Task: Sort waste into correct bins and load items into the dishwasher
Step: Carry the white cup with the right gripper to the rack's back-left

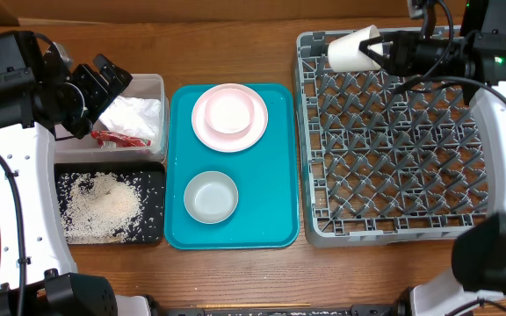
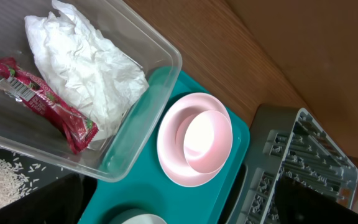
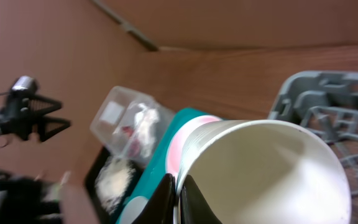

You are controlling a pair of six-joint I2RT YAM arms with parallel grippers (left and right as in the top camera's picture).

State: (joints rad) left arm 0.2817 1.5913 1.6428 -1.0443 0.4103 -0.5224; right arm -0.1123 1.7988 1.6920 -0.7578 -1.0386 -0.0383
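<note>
My right gripper is shut on the rim of the small white cup, holding it on its side above the far left corner of the grey dish rack. The wrist view shows a finger on each side of the cup wall. My left gripper hovers open over the clear tub, which holds the white napkin and the red wrapper. Rice grains lie in the black tray. The pink bowl sits on the pink plate. The grey-white bowl is nearer.
The plate and both bowls stand on a teal serving tray between the bins and the rack. A thin tan line at the front table edge may be the chopsticks. The left wrist view shows the napkin, the wrapper and the rack corner.
</note>
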